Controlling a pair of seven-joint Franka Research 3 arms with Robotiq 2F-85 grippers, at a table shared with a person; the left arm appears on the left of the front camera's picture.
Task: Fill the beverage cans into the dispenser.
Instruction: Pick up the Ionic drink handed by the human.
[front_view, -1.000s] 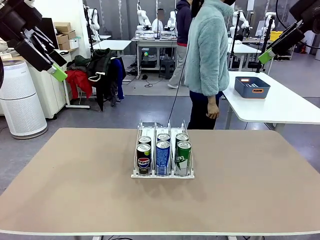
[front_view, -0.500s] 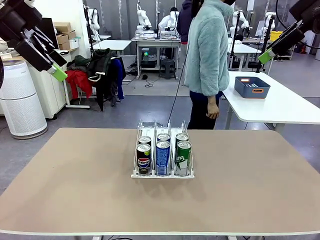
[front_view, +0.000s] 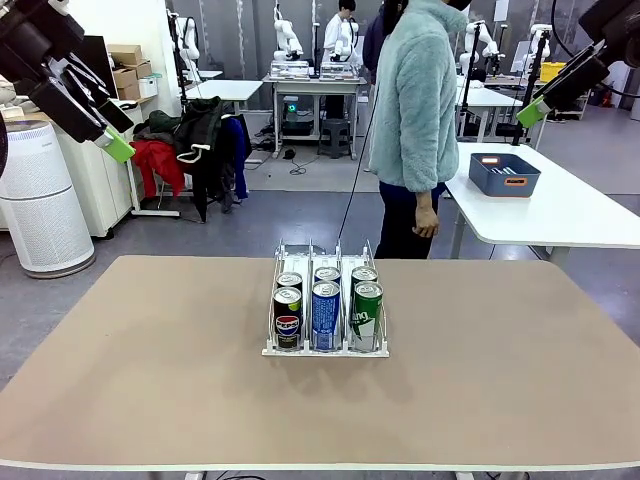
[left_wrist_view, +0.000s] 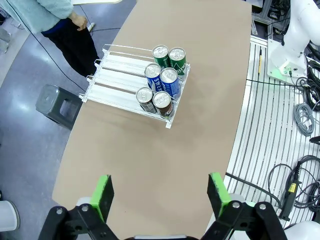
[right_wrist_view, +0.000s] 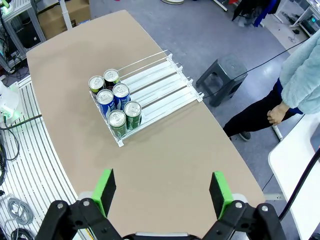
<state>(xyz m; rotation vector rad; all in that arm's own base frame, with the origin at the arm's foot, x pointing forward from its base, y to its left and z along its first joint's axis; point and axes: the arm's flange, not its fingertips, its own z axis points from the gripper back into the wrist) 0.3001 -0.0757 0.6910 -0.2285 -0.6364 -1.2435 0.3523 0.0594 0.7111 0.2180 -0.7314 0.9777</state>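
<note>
The dispenser (front_view: 272, 350) stands mid-table with several beverage cans upright at its front lip, two to a lane: black Pepsi cans (front_view: 287, 318) left, blue (front_view: 326, 316) middle, green (front_view: 367, 316) right. My left gripper (front_view: 112, 135) hangs high over the table's left side, open and empty. My right gripper (front_view: 535, 108) is high at the right, also open and empty. From the left wrist view, the open left gripper (left_wrist_view: 161, 195) looks down on the dispenser (left_wrist_view: 117, 75) and cans (left_wrist_view: 162, 82). The right gripper (right_wrist_view: 162, 192) sees the dispenser (right_wrist_view: 165, 75) and cans (right_wrist_view: 114, 102) far below.
A person in a pale teal fleece (front_view: 415, 95) stands at the table's far edge, hand (front_view: 428, 222) hanging down. A dark blue bin (front_view: 504, 174) sits on a white table at the back right. A stool (left_wrist_view: 59, 104) stands beyond the far edge.
Nothing on my table has moved and both arms hold still. A person far in the background has shifted.
</note>
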